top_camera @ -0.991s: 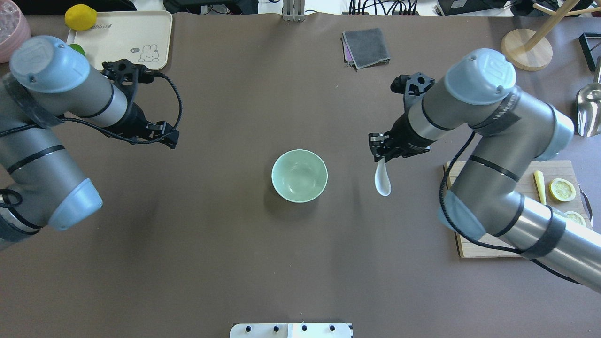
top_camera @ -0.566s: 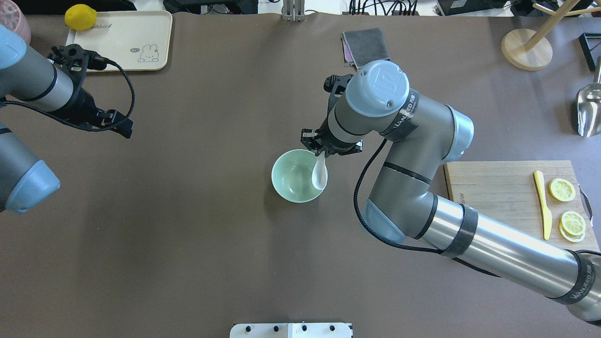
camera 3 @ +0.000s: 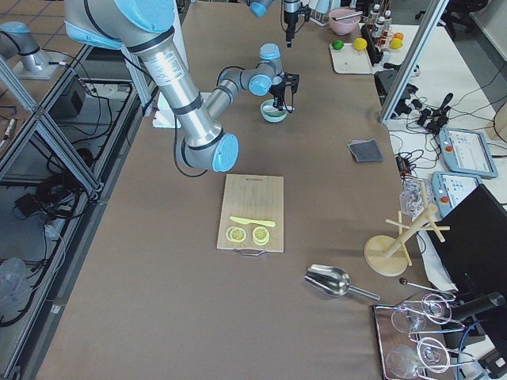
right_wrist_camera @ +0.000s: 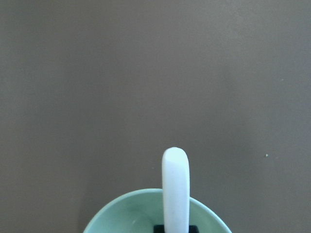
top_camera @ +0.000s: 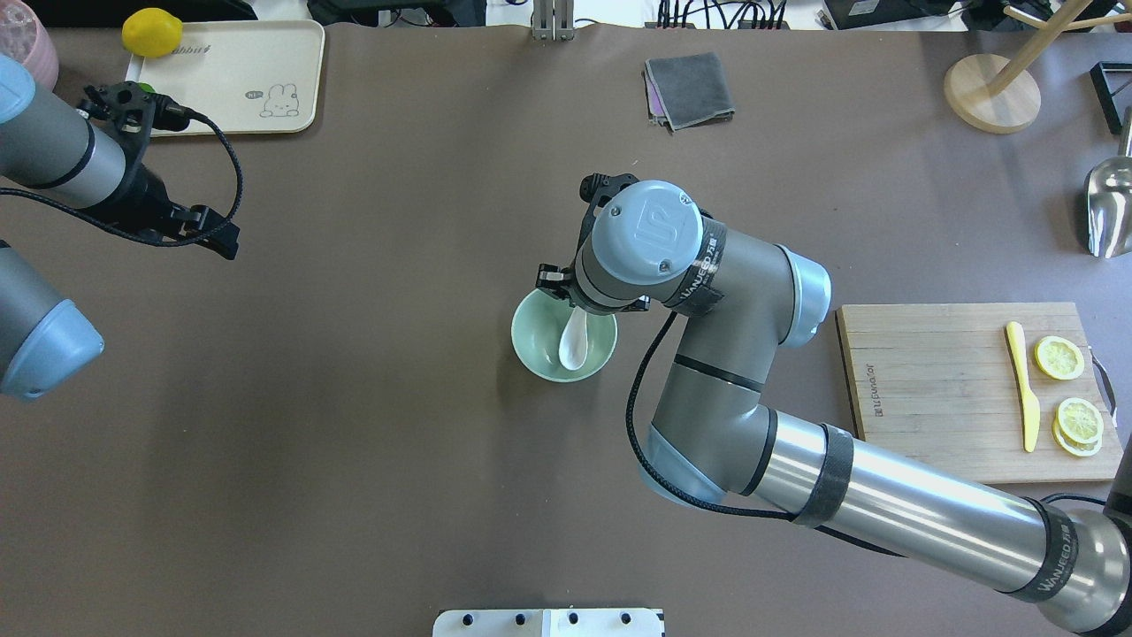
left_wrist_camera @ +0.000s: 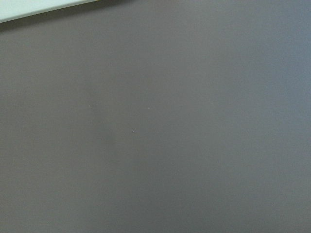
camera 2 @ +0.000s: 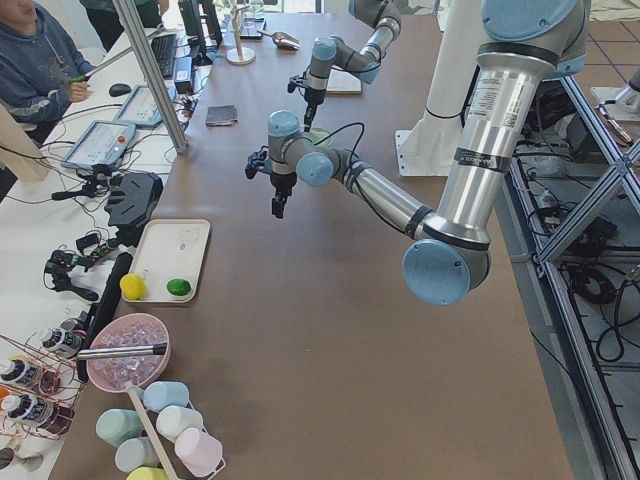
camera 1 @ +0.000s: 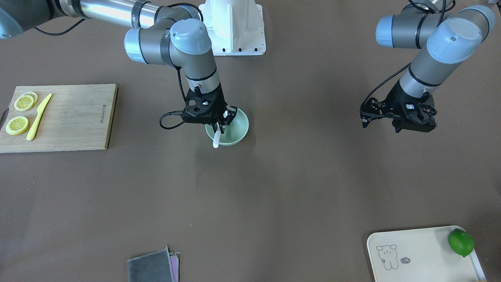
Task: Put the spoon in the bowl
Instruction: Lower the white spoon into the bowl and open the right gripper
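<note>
The pale mint-green bowl [top_camera: 537,352] stands at the middle of the table, also seen in the front view [camera 1: 239,133]. The white spoon [top_camera: 573,343] hangs tilted with its scoop inside the bowl. Its handle end pokes out past the rim in the front view [camera 1: 215,141] and in the right wrist view [right_wrist_camera: 175,187], above the bowl's rim [right_wrist_camera: 126,204]. My right gripper [top_camera: 573,299] is over the bowl's far rim and shut on the spoon's handle. My left gripper [top_camera: 212,237] hovers far to the left, open and empty [camera 1: 381,121].
A wooden cutting board [top_camera: 937,389] with lemon slices and a yellow knife [top_camera: 1024,389] lies at the right. A grey cloth [top_camera: 690,88] lies at the front. A cream tray [top_camera: 239,75] with a lemon sits front left. A wooden stand [top_camera: 990,93] and a metal scoop [top_camera: 1110,208] are far right.
My right arm carried the spoon left from beside the bowl to over it, and the scoop now sits inside the bowl. My left arm pulled back to the left.
</note>
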`<state>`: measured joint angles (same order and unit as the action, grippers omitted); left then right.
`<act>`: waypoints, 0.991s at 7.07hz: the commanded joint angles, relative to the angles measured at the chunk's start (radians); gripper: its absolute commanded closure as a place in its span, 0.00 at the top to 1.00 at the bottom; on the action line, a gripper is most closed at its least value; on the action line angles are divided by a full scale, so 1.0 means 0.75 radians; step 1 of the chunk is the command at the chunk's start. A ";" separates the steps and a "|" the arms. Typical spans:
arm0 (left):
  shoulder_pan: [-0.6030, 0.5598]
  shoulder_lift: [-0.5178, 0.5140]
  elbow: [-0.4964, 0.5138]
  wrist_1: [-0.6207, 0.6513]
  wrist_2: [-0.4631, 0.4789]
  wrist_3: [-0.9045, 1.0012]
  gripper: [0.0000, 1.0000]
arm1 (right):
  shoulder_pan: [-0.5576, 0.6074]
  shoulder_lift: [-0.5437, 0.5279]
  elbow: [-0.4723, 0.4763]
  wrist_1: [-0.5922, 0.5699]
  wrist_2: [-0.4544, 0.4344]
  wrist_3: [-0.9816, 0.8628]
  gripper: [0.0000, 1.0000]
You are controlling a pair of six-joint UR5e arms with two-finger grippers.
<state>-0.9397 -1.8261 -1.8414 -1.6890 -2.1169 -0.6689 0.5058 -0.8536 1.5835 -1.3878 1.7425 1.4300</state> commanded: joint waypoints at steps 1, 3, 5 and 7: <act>-0.001 0.001 0.001 0.000 0.000 0.000 0.98 | -0.012 -0.003 0.001 0.001 -0.018 0.008 0.87; -0.011 0.003 -0.028 0.000 0.010 -0.006 0.98 | 0.041 -0.066 0.087 -0.017 0.008 -0.011 1.00; -0.086 0.046 -0.042 0.006 0.006 0.022 0.98 | 0.241 -0.262 0.238 -0.019 0.228 -0.146 1.00; -0.286 0.131 -0.032 0.067 -0.024 0.379 0.98 | 0.482 -0.534 0.361 -0.039 0.431 -0.516 1.00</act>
<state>-1.0697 -1.7715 -1.8664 -1.6683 -2.1182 -0.5359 0.7514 -1.1308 1.7944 -1.4053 1.9637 1.2075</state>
